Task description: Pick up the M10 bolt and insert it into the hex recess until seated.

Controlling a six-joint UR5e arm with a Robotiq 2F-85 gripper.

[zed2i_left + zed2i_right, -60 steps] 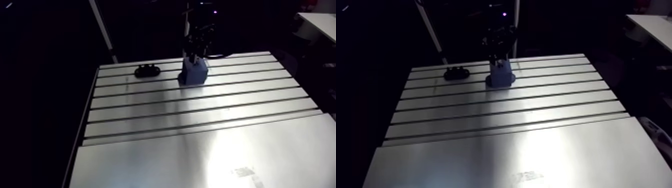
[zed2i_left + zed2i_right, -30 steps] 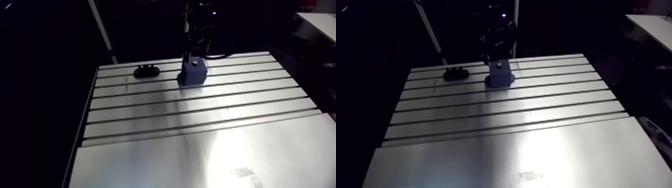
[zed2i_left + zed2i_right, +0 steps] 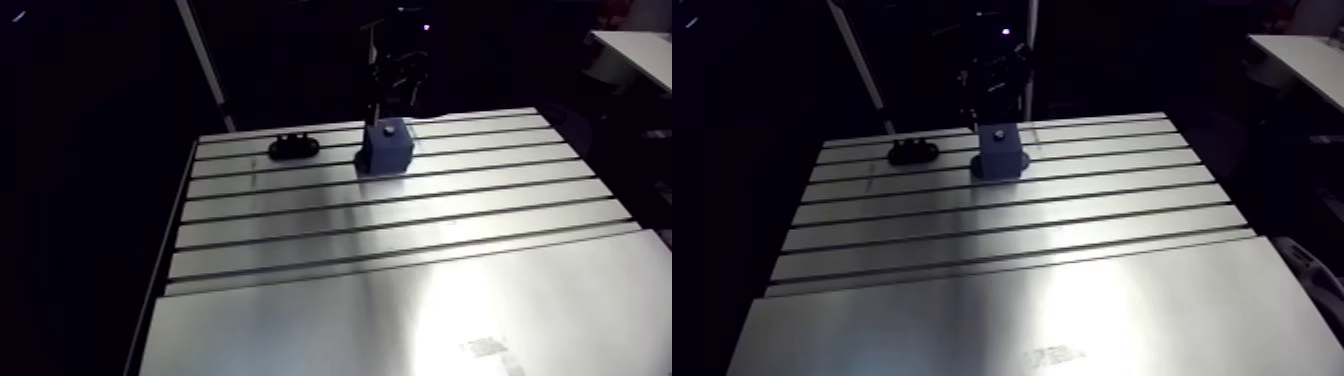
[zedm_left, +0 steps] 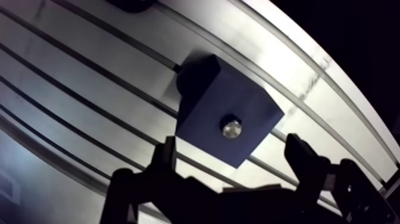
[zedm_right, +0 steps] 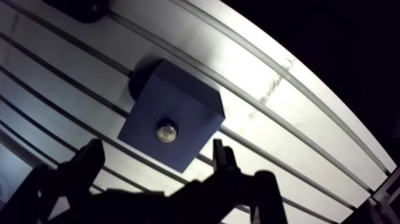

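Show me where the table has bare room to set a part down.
From the dark blue block and the small black holder toward the camera, the slotted aluminium table lies bare, its smooth near plate too. Crowded only along the far rows: holder, block, gripper above it.

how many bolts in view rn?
1. The bolt sits in the top of the blue block, under the open hand. The black holder nearby is too dark to rule out more.

Slotted alu table (image 3: 300, 228) w/ bright glare (image 3: 470, 300) near front; surroundings dark.
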